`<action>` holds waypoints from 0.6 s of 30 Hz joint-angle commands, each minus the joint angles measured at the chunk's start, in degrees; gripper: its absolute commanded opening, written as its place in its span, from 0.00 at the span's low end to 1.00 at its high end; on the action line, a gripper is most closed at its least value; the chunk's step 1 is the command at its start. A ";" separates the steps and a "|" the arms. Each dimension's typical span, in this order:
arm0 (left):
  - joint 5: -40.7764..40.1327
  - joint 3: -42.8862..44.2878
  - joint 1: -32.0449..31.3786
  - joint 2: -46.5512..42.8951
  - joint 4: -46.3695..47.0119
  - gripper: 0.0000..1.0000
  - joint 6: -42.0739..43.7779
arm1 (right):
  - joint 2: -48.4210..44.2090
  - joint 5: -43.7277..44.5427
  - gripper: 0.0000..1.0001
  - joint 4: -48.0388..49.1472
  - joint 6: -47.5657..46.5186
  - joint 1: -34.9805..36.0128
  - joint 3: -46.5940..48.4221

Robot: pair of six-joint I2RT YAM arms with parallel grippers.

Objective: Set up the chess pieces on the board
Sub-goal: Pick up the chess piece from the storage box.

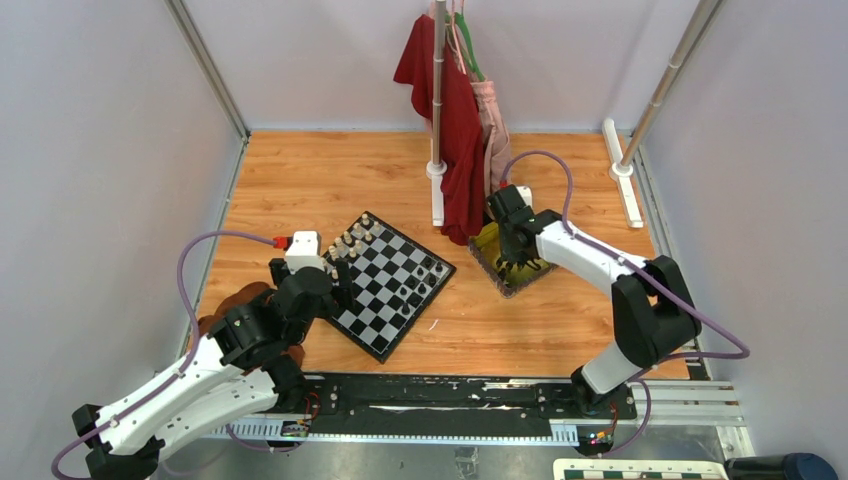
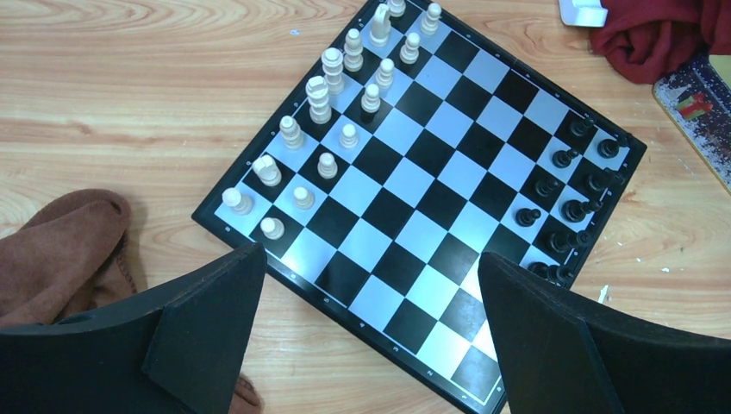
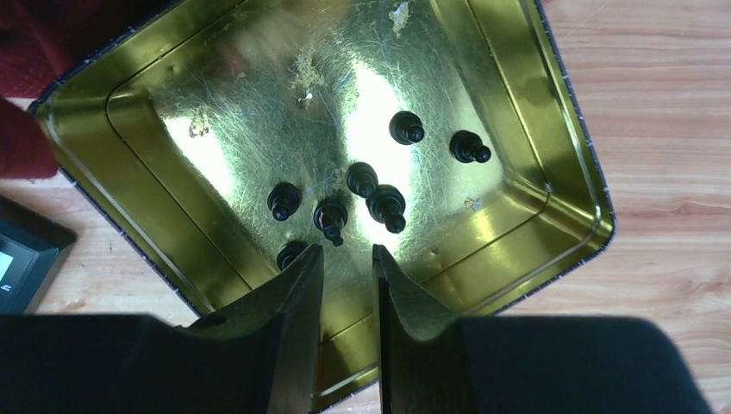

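The board [image 1: 372, 325] [image 2: 414, 224] lies turned like a diamond on the wooden table. Several cream chess pieces [image 2: 332, 73] [image 1: 352, 240] stand along its far left side. Black ones [image 2: 569, 207] [image 1: 425, 280] are gathered at its right side. My left gripper [image 2: 371, 255] [image 1: 340, 275] hovers wide open over the board's near edge, holding nothing. Inside the gold tray [image 3: 552, 138] [image 1: 485, 240] lie several more black pieces [image 3: 362, 179]. My right gripper [image 3: 347, 252] [image 1: 515, 262] hangs over them, jaws a narrow gap apart with nothing between; one piece [image 3: 289, 253] is half hidden behind its left finger.
A brown cloth [image 2: 60, 250] [image 1: 235, 305] lies left of the board by the left arm. Red and pink garments [image 1: 450, 130] hang from a white stand [image 1: 437, 100] just behind the tray; red fabric [image 3: 26, 138] touches the tray's left. A second stand base [image 1: 622, 170] sits far right.
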 commanded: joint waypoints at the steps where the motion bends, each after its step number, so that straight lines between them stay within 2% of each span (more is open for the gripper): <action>1: -1.36 -0.34 -0.73 0.31 -0.32 1.00 -0.76 | 2.29 -2.10 0.31 0.92 -0.88 -1.48 -0.02; 18: -1.72 -0.43 -0.74 0.91 -0.38 1.00 -0.93 | 6.64 -5.73 0.28 2.85 -1.65 -3.44 0.79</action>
